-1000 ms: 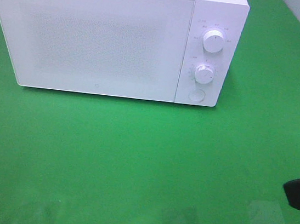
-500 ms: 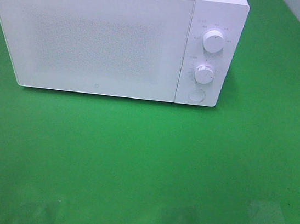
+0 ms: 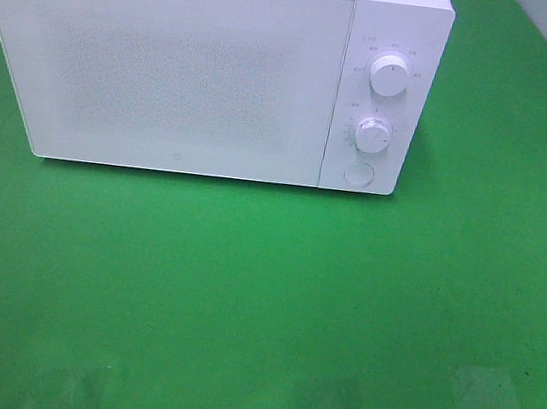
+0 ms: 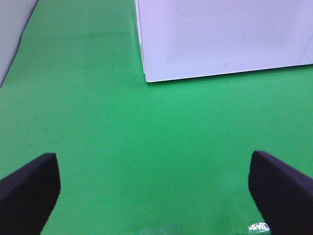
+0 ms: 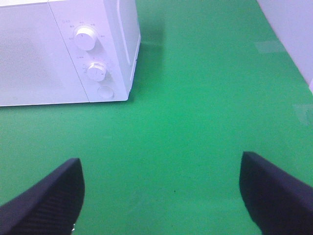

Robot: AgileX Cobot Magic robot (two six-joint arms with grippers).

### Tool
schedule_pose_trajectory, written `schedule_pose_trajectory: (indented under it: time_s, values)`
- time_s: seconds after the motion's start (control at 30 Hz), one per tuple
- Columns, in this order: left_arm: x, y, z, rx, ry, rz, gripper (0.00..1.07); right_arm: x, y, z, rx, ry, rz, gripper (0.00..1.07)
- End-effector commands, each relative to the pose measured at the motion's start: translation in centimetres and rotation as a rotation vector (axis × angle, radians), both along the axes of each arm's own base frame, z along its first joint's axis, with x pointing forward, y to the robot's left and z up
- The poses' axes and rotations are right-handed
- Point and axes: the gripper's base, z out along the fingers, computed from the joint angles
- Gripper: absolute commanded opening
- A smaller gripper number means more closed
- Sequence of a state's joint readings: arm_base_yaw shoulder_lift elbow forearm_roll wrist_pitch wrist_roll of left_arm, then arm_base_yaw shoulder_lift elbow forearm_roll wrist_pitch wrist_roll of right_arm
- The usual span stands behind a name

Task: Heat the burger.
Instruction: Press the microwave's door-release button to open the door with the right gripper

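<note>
White microwave point(image 3: 205, 70), finely dotted door point(image 3: 159, 79), green tabletop point(image 3: 241, 301), black left pincer point(image 4: 152, 159), black right pincer point(image 5: 160, 161)

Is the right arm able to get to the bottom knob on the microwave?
Probably yes. In the right wrist view only green table lies between the open right gripper and the lower knob on the microwave.
</note>
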State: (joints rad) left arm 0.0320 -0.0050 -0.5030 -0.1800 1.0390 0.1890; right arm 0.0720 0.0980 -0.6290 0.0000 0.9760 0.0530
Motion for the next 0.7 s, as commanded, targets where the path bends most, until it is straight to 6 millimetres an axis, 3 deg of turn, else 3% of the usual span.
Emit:
schedule_pose_trajectory:
  time_s: [0.03,0.1,0.23,0.7]
  values:
    - [-0.3,0.0,-0.1,-0.006,-0.022,0.005,1.03,-0.5,0.0,-1.1,0.007,-0.005,-0.011,0.76]
    - [-0.3,0.0,-0.1,-0.006,-0.022,0.005,1.03,-1.1,0.0,-2.9,0.006,-0.015,-0.037,0.76]
    - [-0.3,0.0,-0.1,-0.007,-0.022,0.004,1.03,-0.7,0.0,-3.7,0.002,0.025,-0.045,0.76]
    - [-0.3,0.0,-0.1,-0.006,-0.021,0.005,1.03,-0.8,0.0,-3.6,0.002,0.02,-0.044,0.76]
